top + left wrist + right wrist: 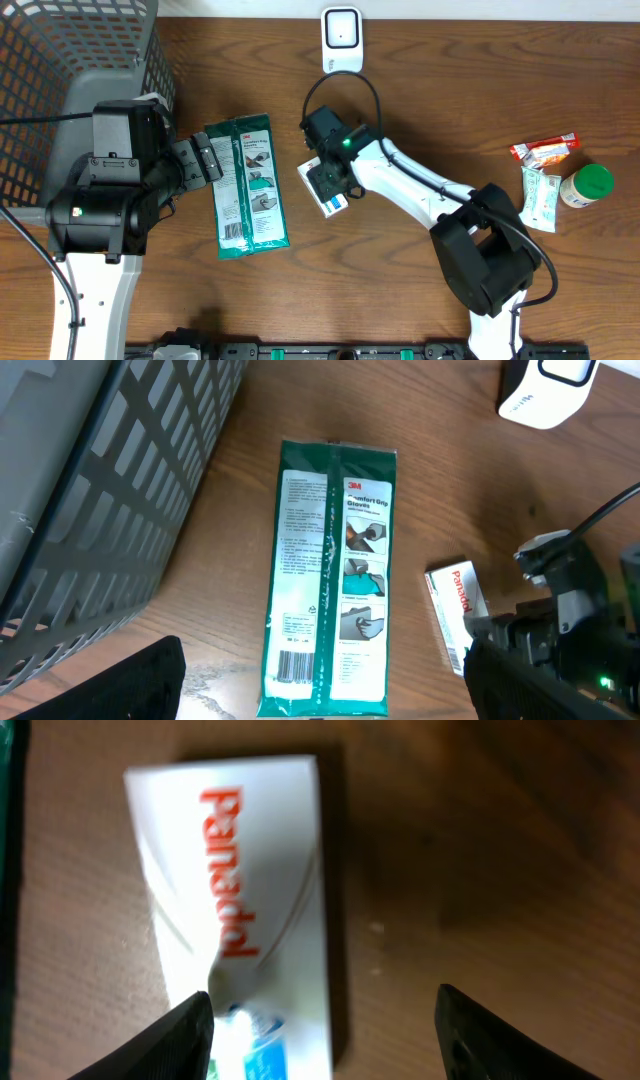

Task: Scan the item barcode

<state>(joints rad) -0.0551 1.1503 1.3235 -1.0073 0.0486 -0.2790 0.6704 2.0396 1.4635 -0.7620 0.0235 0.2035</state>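
Observation:
A white Panadol box (336,204) lies flat on the wooden table below the white barcode scanner (341,38). My right gripper (330,180) hovers right over it, open. In the right wrist view the box (240,880) lies by the left finger (185,1035), with bare table between it and the other finger of the gripper (325,1035). A green glove pack (248,187) lies to the left, its barcode (292,665) facing up. My left gripper (320,695) stands wide open beside the pack and holds nothing.
A grey plastic basket (60,60) fills the back left corner. At the right edge lie an orange snack packet (545,150), a white-green packet (540,198) and a green-lidded bottle (585,185). The scanner (545,390) also shows in the left wrist view.

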